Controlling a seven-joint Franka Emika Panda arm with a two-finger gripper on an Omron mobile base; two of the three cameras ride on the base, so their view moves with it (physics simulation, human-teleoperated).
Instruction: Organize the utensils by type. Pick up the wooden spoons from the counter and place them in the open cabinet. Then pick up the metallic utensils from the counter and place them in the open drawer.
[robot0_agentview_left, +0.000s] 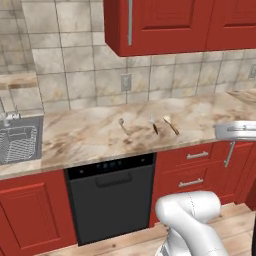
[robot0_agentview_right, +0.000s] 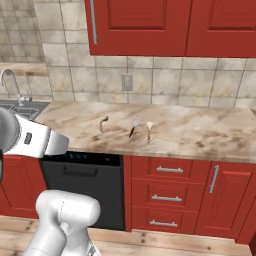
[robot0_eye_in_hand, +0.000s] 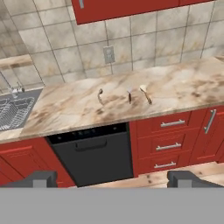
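Hand view: veined stone counter (robot0_eye_in_hand: 183, 87) w/ slim silver spoon (robot0_eye_in_hand: 100, 95)

3 utensils are lying in a row on the tabletop (robot0_agentview_left: 100, 135), above the dishwasher (robot0_agentview_left: 112, 197) and drawers (robot0_agentview_left: 192, 170): a spoon (robot0_agentview_left: 122, 125) leftmost, a fork (robot0_agentview_left: 154, 125) in the middle, a wooden spoon (robot0_agentview_left: 170, 124) rightmost. A sink (robot0_agentview_left: 19, 142) is sitting at the tabletop's left end, and wall cabinets (robot0_agentview_left: 165, 25) are hanging above.

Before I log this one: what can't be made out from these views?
- Silver spoon, fork, wooden spoon: too small for detail in any view.
- Wall cabinet: top cut off by every frame; inside unseen.
- Sink: cut by left edge.
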